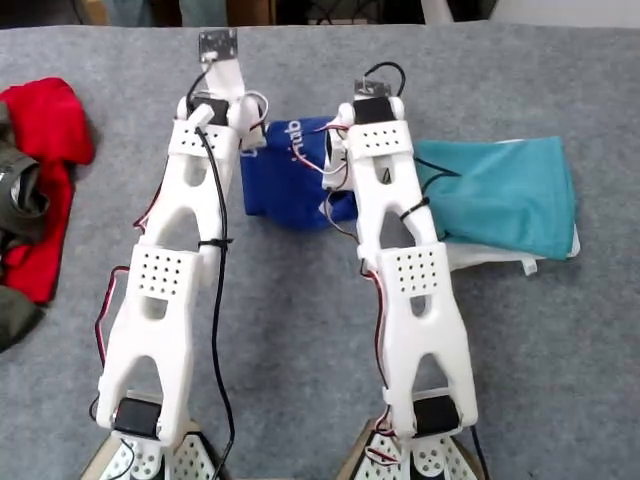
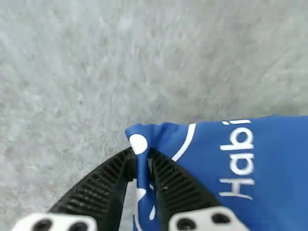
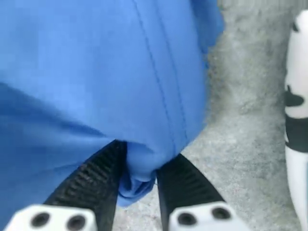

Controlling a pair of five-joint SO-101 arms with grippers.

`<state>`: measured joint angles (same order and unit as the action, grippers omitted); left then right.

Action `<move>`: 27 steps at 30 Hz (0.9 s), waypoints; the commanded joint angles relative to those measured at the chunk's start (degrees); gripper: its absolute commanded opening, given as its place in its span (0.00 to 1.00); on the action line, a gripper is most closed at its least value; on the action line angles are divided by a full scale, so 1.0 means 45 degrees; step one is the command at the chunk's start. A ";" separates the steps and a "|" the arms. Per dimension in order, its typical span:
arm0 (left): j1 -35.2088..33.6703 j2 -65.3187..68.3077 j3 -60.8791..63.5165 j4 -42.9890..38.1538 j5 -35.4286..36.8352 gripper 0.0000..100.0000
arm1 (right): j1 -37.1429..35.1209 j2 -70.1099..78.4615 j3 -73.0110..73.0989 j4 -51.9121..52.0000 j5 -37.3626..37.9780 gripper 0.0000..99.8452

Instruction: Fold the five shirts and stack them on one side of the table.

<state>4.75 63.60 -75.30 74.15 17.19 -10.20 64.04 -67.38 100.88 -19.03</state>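
Blue shirt (image 1: 285,190) sits clamped in our left hand (image 2: 139,163) and right hand (image 3: 139,178); we judge teal shirt (image 1: 500,195) folded, red shirt (image 1: 45,125) pending.

The blue shirt (image 1: 285,185), dark blue with white lettering, lies folded at the far middle of the table, one corner pinched in the left gripper (image 2: 142,156) and a fold of its edge in the right gripper (image 3: 142,159). Just beside it on the right, a folded teal shirt (image 1: 500,195) lies flat on a white shirt (image 1: 490,258). At the table's left edge, a crumpled red shirt (image 1: 45,130) lies tangled with a dark grey-green shirt (image 1: 15,190).
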 commanded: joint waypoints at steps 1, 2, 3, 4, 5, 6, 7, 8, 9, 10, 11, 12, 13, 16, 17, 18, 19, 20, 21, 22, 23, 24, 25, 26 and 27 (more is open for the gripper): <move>-0.0029 -0.0391 -0.1788 0.0313 0.0469 0.03 | 0.0156 -0.1885 0.0518 0.0078 0.0313 0.02; 0.0010 -0.0391 -0.2042 0.0352 0.0625 0.03 | 0.0176 -0.2276 0.0830 0.0078 0.0410 0.02; 0.0029 -0.0391 -0.2276 0.0371 0.0821 0.03 | 0.0254 -0.2686 0.1123 0.0078 0.0488 0.02; 0.0049 -0.0391 -0.2491 0.0371 0.1055 0.03 | 0.0313 -0.3096 0.1397 0.0078 0.0547 0.02; 0.0049 -0.0391 -0.2647 0.0371 0.1348 0.03 | 0.0352 -0.3487 0.1631 0.0078 0.0606 0.02; 0.0049 -0.0391 -0.2784 0.0352 0.1661 0.03 | 0.0430 -0.3917 0.1827 0.0078 0.0606 0.02; 0.0049 -0.0391 -0.2901 0.0332 0.1915 0.03 | 0.0527 -0.4347 0.2022 0.0078 0.0625 0.02; 0.0068 -0.0391 -0.3038 0.0332 0.2149 0.03 | 0.0625 -0.4737 0.2198 0.0078 0.0684 0.02; 0.0068 -0.0410 -0.3233 0.0313 0.2325 0.03 | 0.0703 -0.5167 0.2354 0.0078 0.0840 0.02; 0.0068 -0.0410 -0.3429 0.0313 0.2481 0.03 | 0.0801 -0.5538 0.2491 0.0078 0.0977 0.02; 0.0068 -0.0410 -0.3663 0.0313 0.2598 0.03 | 0.0899 -0.5929 0.2628 0.0078 0.1055 0.02; 0.0088 -0.0410 -0.3858 0.0313 0.2696 0.03 | 0.1016 -0.6281 0.2764 0.0059 0.1094 0.02; 0.0166 -0.0410 -0.4073 0.0313 0.2696 0.03 | 0.1133 -0.6593 0.2882 0.0059 0.1192 0.02; 0.0576 -0.0410 -0.4503 0.0293 0.2696 0.03 | 0.1563 -0.7453 0.3096 0.0059 0.1504 0.02; 0.0772 -0.0410 -0.4523 0.0215 0.2696 0.03 | 0.1778 -0.7668 0.3077 0.0059 0.1621 0.02; 0.0947 -0.0410 -0.4523 0.0059 0.2696 0.03 | 0.2051 -0.7902 0.3077 0.0059 0.1739 0.02; 0.1123 -0.0410 -0.4523 -0.0117 0.2696 0.03 | 0.2325 -0.8117 0.3077 0.0059 0.1856 0.02; 0.1319 -0.0410 -0.4523 -0.0352 0.2696 0.03 | 0.2637 -0.8313 0.3077 0.0059 0.2012 0.02; 0.1514 -0.0410 -0.4523 -0.0567 0.2696 0.03 | 0.2950 -0.8508 0.3077 0.0059 0.2188 0.02; 0.1729 -0.0410 -0.4503 -0.0801 0.2696 0.03 | 0.3302 -0.8664 0.3077 0.0059 0.2422 0.02; 0.1924 -0.0410 -0.4503 -0.0996 0.2696 0.03 | 0.3673 -0.8821 0.3077 0.0059 0.2657 0.02; 0.2120 -0.0410 -0.4503 -0.1211 0.2696 0.03 | 0.4005 -0.8957 0.3077 0.0059 0.2911 0.02; 0.2335 -0.0410 -0.4503 -0.1387 0.2696 0.03 | 0.4357 -0.9055 0.3038 0.0059 0.3165 0.02; 0.2549 -0.0391 -0.4503 -0.1602 0.2696 0.03 | 0.4708 -0.9133 0.3018 0.0039 0.3438 0.02; 0.2764 -0.0332 -0.4503 -0.1817 0.2696 0.03 | 0.5079 -0.9211 0.2999 0.0039 0.3692 0.02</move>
<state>15.56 63.60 -92.53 69.05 28.79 7.21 27.21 -53.41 100.88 -5.23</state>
